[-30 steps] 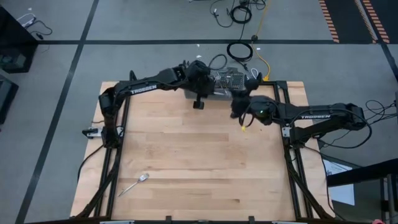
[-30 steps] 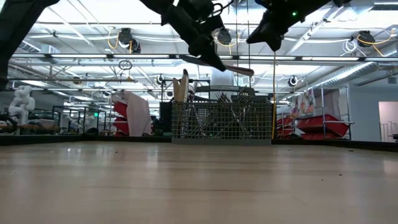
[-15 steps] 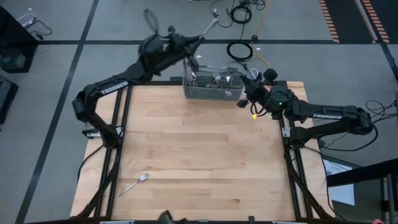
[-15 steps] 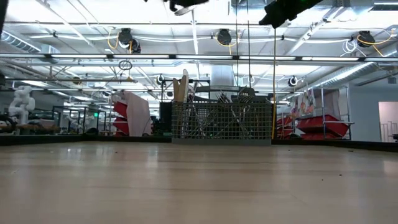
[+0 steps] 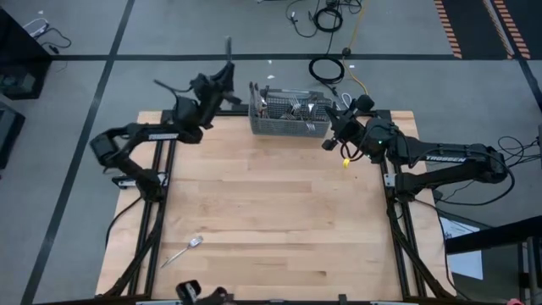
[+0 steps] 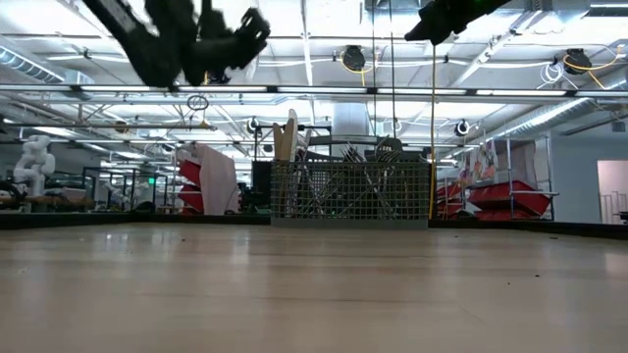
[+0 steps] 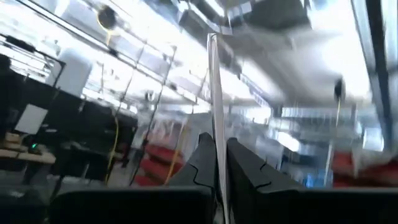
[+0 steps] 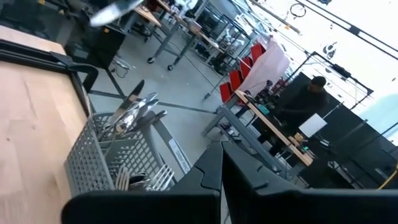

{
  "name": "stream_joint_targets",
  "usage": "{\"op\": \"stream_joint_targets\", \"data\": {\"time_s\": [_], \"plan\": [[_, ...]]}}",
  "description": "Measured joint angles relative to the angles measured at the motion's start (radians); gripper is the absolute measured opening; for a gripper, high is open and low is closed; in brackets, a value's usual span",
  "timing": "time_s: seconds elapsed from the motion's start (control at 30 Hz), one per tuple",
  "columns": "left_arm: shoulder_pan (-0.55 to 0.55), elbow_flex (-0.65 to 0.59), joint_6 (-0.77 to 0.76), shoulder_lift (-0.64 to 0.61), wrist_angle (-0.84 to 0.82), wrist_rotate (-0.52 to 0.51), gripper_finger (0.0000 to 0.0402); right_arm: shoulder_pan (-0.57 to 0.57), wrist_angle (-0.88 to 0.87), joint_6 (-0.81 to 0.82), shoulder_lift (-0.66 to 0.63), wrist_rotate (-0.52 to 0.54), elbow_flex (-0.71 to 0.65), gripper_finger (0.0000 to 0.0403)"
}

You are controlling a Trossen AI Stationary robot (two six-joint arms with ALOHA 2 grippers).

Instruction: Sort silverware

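Note:
A grey wire-mesh basket (image 5: 290, 119) stands at the table's far edge with several pieces of silverware (image 8: 134, 112) upright in it. My left gripper (image 5: 222, 81) is raised to the left of the basket, over the far edge, slanting upward. It is shut on one slim silver piece (image 7: 212, 81); I cannot tell whether that is a fork, spoon or knife. My right gripper (image 8: 221, 149) is shut and empty, held high by the basket's right end (image 5: 330, 135). One fork (image 5: 184, 252) lies flat near the table's near left corner. My left gripper pinches the slim piece's shaft (image 7: 216, 127) between its two fingers. The piece runs along the fingers and sticks out well past their tips (image 5: 229, 49). The fingers slant upward, and the piece is lifted clear of the basket and table.
Dark frame rails (image 5: 161, 212) run along the table's left and right edges. Cables (image 5: 326, 68) lie on the floor beyond the far edge. Bare wood fills the table's middle (image 5: 279, 220). The low view looks across the table at the basket (image 6: 350, 191).
My left gripper has swung up and away from the basket toward the table's far left, carrying the slim piece clear of the basket. It has rolled and tipped from pointing down to slanting upward. My right gripper has risen a little beside the basket.

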Motion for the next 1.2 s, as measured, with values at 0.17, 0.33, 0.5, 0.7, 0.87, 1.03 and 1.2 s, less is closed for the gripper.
{"op": "stream_joint_targets", "data": {"time_s": [0.17,0.33,0.5,0.7,0.87,1.03,1.2], "plan": [[0.036,-0.011,-0.155,0.185,0.232,-0.005,0.0022,0.000,0.000,0.002,0.000,0.000,0.000,0.0000],[0.032,0.079,-0.167,0.327,0.235,0.015,0.0022,0.000,-0.007,0.017,0.000,0.000,0.000,0.0000],[0.029,0.121,-0.166,0.397,0.230,-0.026,0.0022,0.000,-0.008,0.017,0.000,-0.028,0.000,0.0000],[0.016,0.127,-0.136,0.434,0.233,-0.086,0.0022,-0.002,-0.008,0.016,0.000,-0.077,0.000,0.0000],[-0.004,0.176,-0.141,0.498,0.236,-0.131,0.0022,-0.002,-0.004,0.016,0.000,-0.078,0.000,0.0000],[-0.014,0.229,-0.141,0.548,0.232,-0.137,0.0022,-0.002,-0.004,0.016,0.000,-0.078,0.000,0.0000],[-0.026,0.218,-0.092,0.549,0.236,-0.171,0.0022,-0.002,-0.004,0.015,0.000,-0.078,0.000,0.0000]]}}
